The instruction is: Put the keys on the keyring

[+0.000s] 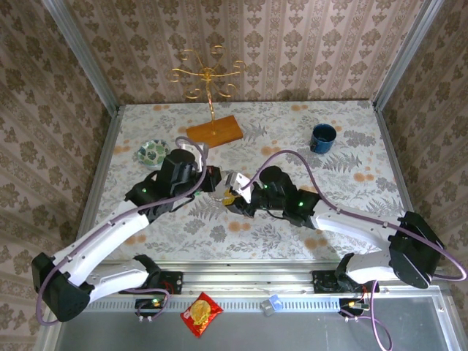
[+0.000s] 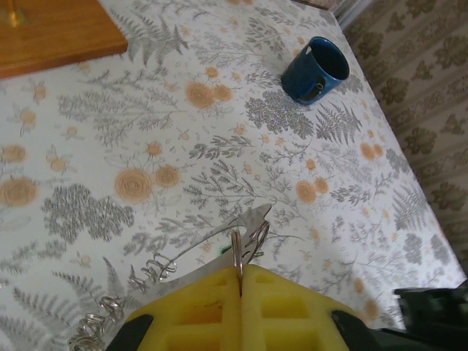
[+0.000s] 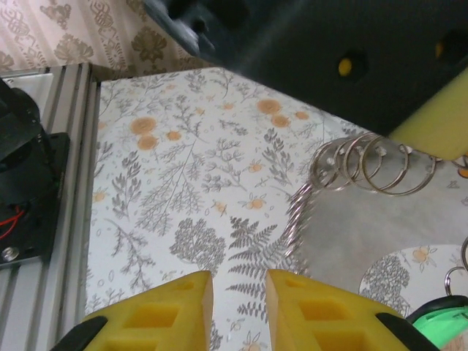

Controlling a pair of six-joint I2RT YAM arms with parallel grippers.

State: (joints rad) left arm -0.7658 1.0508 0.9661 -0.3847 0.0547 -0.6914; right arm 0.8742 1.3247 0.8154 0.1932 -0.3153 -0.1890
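Observation:
Over the middle of the table the two grippers meet. My left gripper [image 1: 217, 184] [image 2: 240, 269] is shut on the keyring [image 2: 237, 252], a thin brown-grey band seen edge-on between its yellow pads; the grey band [image 2: 212, 238] runs off to the left with small wire rings [image 2: 150, 269] strung on it. In the right wrist view the keyring [image 3: 358, 227] is close by on the right, carrying several wire rings [image 3: 373, 164]. One of the keys, a green head [image 3: 442, 325], peeks in at the bottom right. My right gripper [image 1: 234, 197] [image 3: 238, 292] is open, with tablecloth between its fingers.
A gold wire stand on a wooden base [image 1: 213, 130] [image 2: 51, 33] is at the back. A blue cup [image 1: 322, 137] [image 2: 316, 69] sits back right and a small patterned bowl [image 1: 152, 153] back left. A red packet [image 1: 201, 314] lies on the front rail.

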